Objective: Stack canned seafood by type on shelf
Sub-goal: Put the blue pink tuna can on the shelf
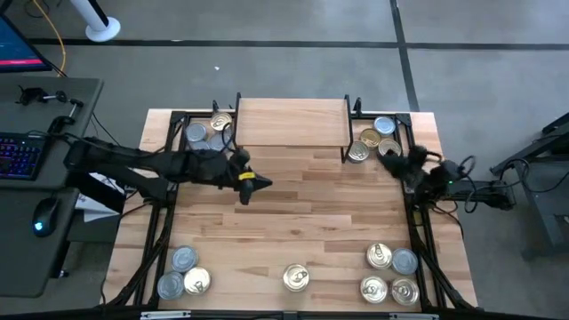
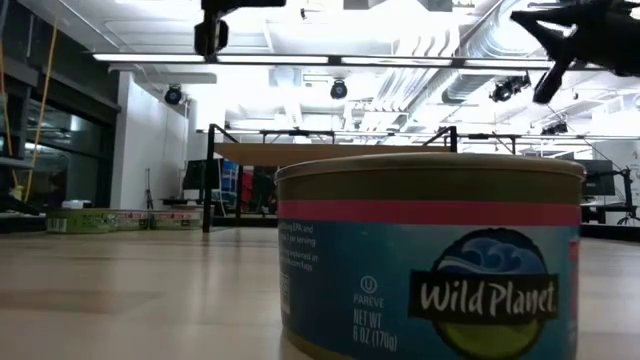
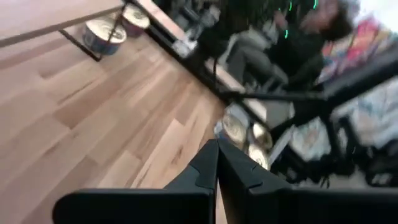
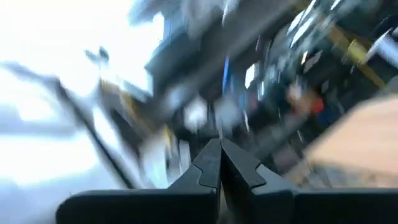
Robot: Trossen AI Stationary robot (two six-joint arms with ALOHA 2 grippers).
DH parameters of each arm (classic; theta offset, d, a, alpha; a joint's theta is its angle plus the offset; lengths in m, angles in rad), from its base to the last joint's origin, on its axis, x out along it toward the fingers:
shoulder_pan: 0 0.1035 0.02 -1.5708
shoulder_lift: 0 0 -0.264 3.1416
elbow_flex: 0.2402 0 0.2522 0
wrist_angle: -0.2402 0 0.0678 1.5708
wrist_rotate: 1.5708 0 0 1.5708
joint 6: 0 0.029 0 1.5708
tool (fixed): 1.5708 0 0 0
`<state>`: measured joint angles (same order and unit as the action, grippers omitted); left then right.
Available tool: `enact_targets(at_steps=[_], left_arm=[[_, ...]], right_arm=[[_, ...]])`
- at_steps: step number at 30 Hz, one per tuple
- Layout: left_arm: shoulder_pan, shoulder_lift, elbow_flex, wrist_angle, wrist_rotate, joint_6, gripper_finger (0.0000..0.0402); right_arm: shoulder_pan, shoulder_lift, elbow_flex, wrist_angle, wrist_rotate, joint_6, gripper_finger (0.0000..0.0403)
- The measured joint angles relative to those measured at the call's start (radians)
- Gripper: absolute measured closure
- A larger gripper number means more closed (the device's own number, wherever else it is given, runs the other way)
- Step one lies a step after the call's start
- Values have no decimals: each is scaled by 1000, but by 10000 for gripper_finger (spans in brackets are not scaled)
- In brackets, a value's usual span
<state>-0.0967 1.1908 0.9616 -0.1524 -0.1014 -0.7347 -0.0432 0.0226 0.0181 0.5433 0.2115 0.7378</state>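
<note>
The shelf (image 1: 292, 124), a light wood board on thin black legs, stands at the table's far middle with nothing on top. Canned seafood sits on the table in groups: far left (image 1: 206, 132) and far right (image 1: 372, 140) beside the shelf, near left (image 1: 182, 272), near right (image 1: 391, 272), and one tin at the near middle (image 1: 296, 277), which fills the low view (image 2: 430, 255). My left gripper (image 1: 258, 185) is shut and empty, above the table in front of the shelf's left end. My right gripper (image 1: 389, 158) is shut and empty by the far right tins.
Black frame rails run along the table's left (image 1: 147, 258) and right (image 1: 427, 258) edges. A desk with a keyboard and mouse (image 1: 40, 213) stands left of the table. The bare wood in the middle of the table (image 1: 302, 213) is free room.
</note>
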Motion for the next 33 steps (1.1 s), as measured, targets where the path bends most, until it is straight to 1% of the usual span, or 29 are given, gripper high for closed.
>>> enact_targets(at_steps=[1,3,5,8,10,12,14,16,18,19,22,24,26,28,29,31,33], left_arm=[[8,2,22,-22,25,34,402],[24,-3,49,-37,73,104,401],[45,-19,60,-36,130,170,401],[68,-53,62,-59,214,253,401],[68,-66,62,-104,244,298,402],[43,-66,42,-112,255,321,401],[1,-65,11,-113,281,347,401],[-56,-59,-37,-87,298,365,402],[-119,-57,-104,-54,300,371,402],[-149,-57,-141,-27,300,369,401],[-228,-57,-261,139,300,326,401],[-269,-56,-341,254,297,272,401],[-303,-53,-397,344,262,217,401],[-333,-53,-426,361,201,173,402],[-349,-53,-427,339,170,166,401],[-378,-53,-427,316,122,174,402],[-404,-53,-426,317,71,191,401]], right_arm=[[-1,15,0,53,-2,11,402],[2,74,8,133,-87,29,402],[23,175,52,104,-158,61,402],[95,406,180,29,-172,27,402],[154,579,293,-17,-181,-5,402],[215,744,423,-117,-212,-19,402],[278,895,557,-283,-250,-11,403],[345,1033,682,-462,-265,21,403],[405,1170,792,-595,-267,80,403],[433,1235,837,-624,-268,118,403],[506,1417,960,-644,-275,216,403],[542,1526,1044,-645,-301,244,403],[564,1627,1126,-680,-327,251,403],[572,1723,1205,-725,-348,238,403],[571,1769,1243,-755,-352,222,403],[564,1855,1322,-804,-370,168,403],[553,1929,1396,-890,-381,95,403]])
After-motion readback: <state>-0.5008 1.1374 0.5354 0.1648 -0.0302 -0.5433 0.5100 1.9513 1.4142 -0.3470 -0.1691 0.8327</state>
